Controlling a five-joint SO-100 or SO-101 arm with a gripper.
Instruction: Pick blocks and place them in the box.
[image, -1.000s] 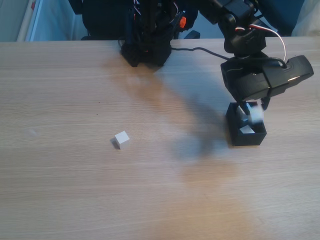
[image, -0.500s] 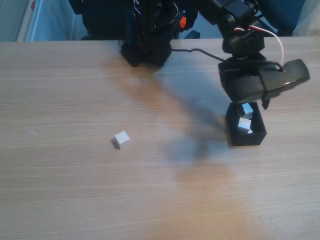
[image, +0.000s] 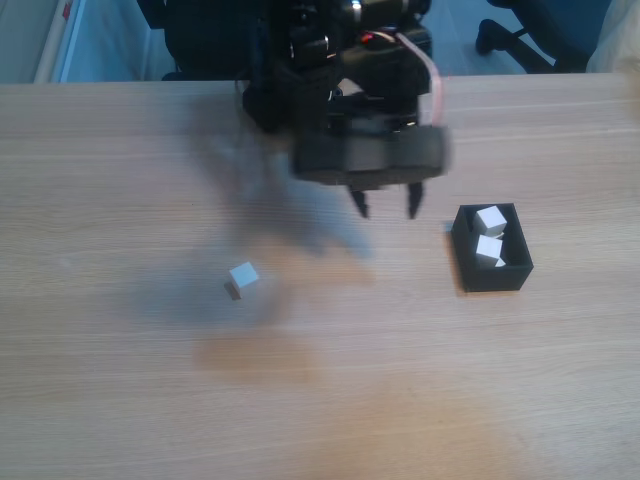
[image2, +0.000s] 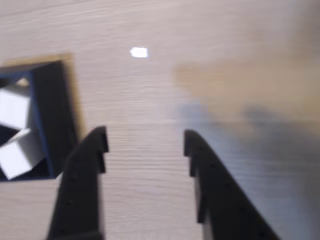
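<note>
Pale wood-grain bench (image: 120, 400), lit from above, arm shadows smeared across it. Dark chair legs (image: 515, 35) beyond the far edge.

Black arm base (image: 290, 95): at twelve o'clock of the bench in the fixed view.

Tool (image: 386, 205): blurred, hanging above the bench just right of centre, fingers pointing down and partly open, nothing between them. In the wrist view the tool (image2: 145, 139) shows bare wood in the gap.

Black box (image: 490, 277): at three o'clock of the tool in the fixed view, open-topped. Three white blocks inside, one (image: 490, 219) toward the far end, one (image: 489, 251) in the middle, one mostly hidden beneath. In the wrist view the box (image2: 52, 100) lies at nine o'clock.

Loose white block (image: 242, 279): on the bench at eight o'clock of the tool, well apart from the box.
</note>
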